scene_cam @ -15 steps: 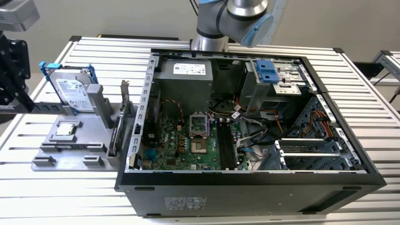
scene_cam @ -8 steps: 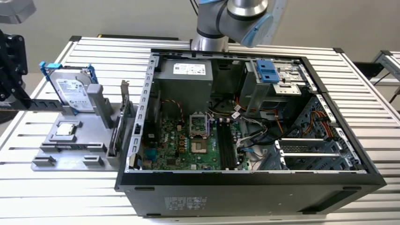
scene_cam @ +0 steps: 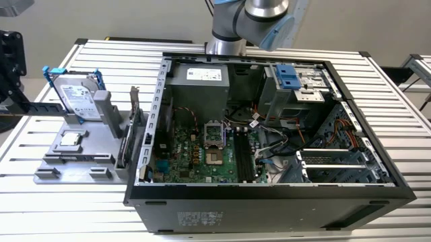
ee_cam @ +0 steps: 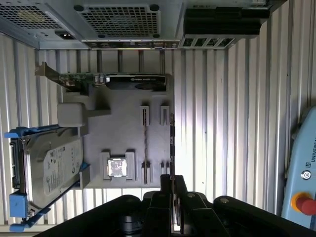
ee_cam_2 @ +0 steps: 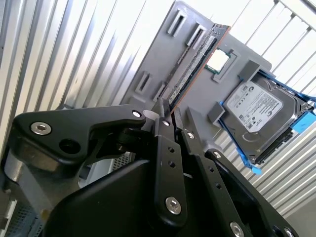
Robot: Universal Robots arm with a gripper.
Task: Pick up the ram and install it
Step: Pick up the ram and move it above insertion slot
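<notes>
Starting with the exterior view, the ram (scene_cam: 42, 107) is at the far left of the frame. Its long axis is roughly level and points toward the exterior view's right, over the left end of the grey fixture tray (scene_cam: 74, 161). The black gripper (scene_cam: 15, 103) at the frame's left edge grips it around its middle. The tray rests on a slatted metal table (scene_cam: 88, 50), with a hard drive (scene_cam: 77, 96) in a blue frame at its back and an open computer case (scene_cam: 269, 201) across the centre and right. In the second wrist view the ram (ee_cam_2: 195, 64) stands on edge, running straight away from the gripper (ee_cam_2: 165, 111), whose fingers are drawn to a narrow gap, pinching the stick's middle above the tray (ee_cam_2: 148, 54). In the first wrist view the ram (ee_cam: 171, 143) shows edge-on as a thin line leading from the nearly closed gripper (ee_cam: 172, 180) toward the case, along the tray's (ee_cam: 128, 133) edge.
</notes>
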